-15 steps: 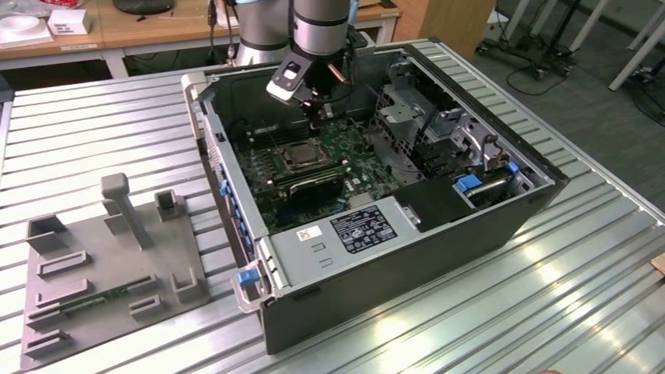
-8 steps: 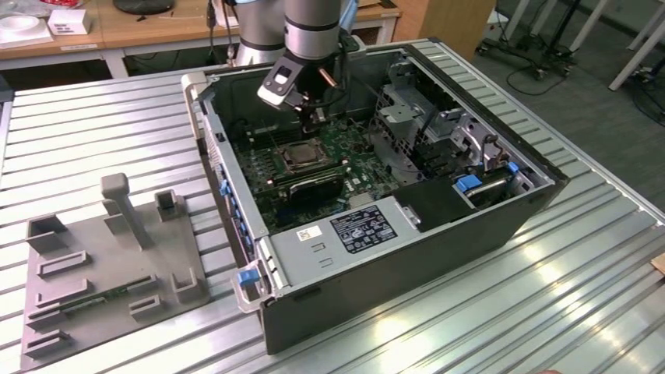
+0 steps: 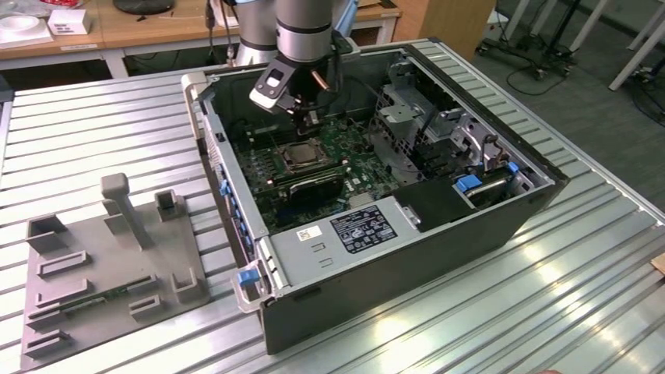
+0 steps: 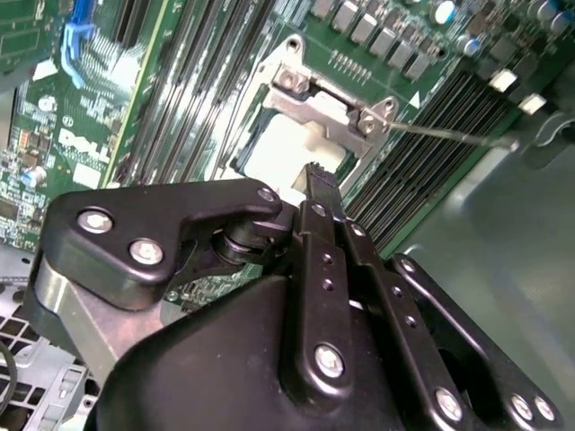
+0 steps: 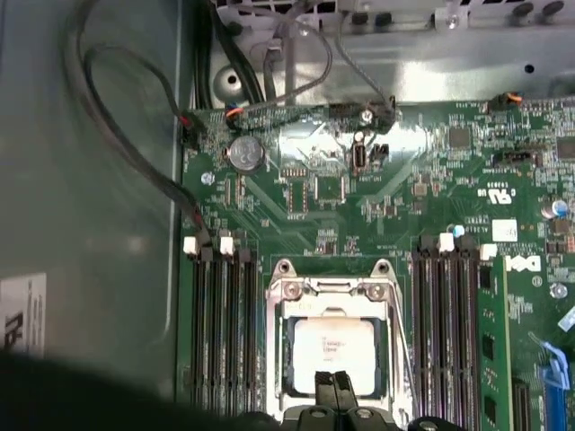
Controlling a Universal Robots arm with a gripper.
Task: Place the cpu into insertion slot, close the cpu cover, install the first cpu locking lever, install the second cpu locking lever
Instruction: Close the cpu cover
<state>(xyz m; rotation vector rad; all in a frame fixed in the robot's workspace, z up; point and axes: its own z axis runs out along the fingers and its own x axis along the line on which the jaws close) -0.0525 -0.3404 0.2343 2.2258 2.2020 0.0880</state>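
The cpu (image 5: 334, 348) is a pale square chip lying flat in the insertion slot (image 3: 301, 157) on the green motherboard (image 5: 359, 197). The cpu cover (image 5: 331, 292), a silvery frame plate, lies down around it, and the chip shows through its window. In the second wrist view the cpu (image 4: 283, 148) and cover (image 4: 323, 103) sit just beyond my fingertips. A thin wire locking lever (image 4: 449, 135) sticks out sideways from the cover's corner. My gripper (image 5: 334, 382) hangs above the socket, shut with nothing in it. It reaches down into the case (image 3: 304, 128).
The open computer case (image 3: 416, 257) lies on a slatted metal table. Long black memory slots (image 5: 220, 323) flank the socket on both sides. Dark cables (image 5: 117, 135) run along the case wall. A grey fixture plate (image 3: 114, 257) sits at the exterior view's left.
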